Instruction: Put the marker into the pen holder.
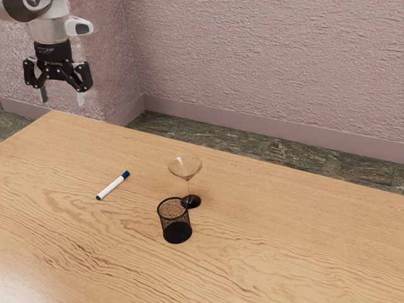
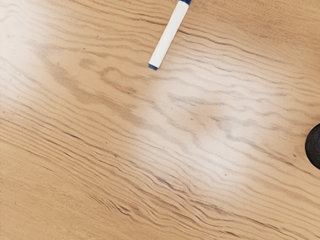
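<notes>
One pen holder (image 1: 176, 228), one glass (image 1: 185, 168), one marker (image 1: 113, 185); two parted fingers (image 1: 81, 99)

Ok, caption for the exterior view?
Open gripper raised; marker lying on the wooden table, empty pen holder and stemmed glass standing close together.

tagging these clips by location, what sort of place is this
Perhaps a plain room set up as a simulated robot workspace: a wood-grain table, a robot arm above its far end, and textured pinkish walls meeting a dark stone-look floor.
</notes>
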{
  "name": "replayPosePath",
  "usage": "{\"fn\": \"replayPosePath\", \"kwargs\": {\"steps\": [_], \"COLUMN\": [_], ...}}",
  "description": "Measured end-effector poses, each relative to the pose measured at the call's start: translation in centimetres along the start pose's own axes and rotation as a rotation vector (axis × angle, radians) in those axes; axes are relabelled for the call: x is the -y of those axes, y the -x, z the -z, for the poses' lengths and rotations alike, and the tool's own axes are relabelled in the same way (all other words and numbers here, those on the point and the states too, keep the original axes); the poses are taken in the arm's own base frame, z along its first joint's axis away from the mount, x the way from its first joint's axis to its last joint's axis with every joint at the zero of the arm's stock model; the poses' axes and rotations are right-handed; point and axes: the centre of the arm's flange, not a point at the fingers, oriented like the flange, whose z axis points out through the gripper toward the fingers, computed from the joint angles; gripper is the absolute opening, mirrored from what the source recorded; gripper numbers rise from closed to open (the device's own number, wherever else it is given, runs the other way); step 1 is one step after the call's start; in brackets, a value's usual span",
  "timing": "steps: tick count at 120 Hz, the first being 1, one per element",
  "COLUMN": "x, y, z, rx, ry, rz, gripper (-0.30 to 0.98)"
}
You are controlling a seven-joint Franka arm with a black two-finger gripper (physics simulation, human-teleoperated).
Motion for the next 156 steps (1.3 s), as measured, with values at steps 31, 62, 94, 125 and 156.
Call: {"fn": "replayPosePath", "kwargs": {"steps": [31, 62, 94, 125, 156], "x": [-2.9, 4.2, 0.0, 1.0, 1.0], "y": [0.5, -2.8, -7.9, -15.6, -20.4], "z": [-6.2, -22.9, -30.6, -33.9, -36.9], "rx": [0.021, 0.171, 0.111, 0.034, -0.003], "ry": [-0.003, 0.000, 0.014, 0.062, 0.077], "rz": [-0.054, 0.091, -0.011, -0.041, -0.124], "gripper": [0.68, 0.68, 0.68, 0.68, 0.68]}}
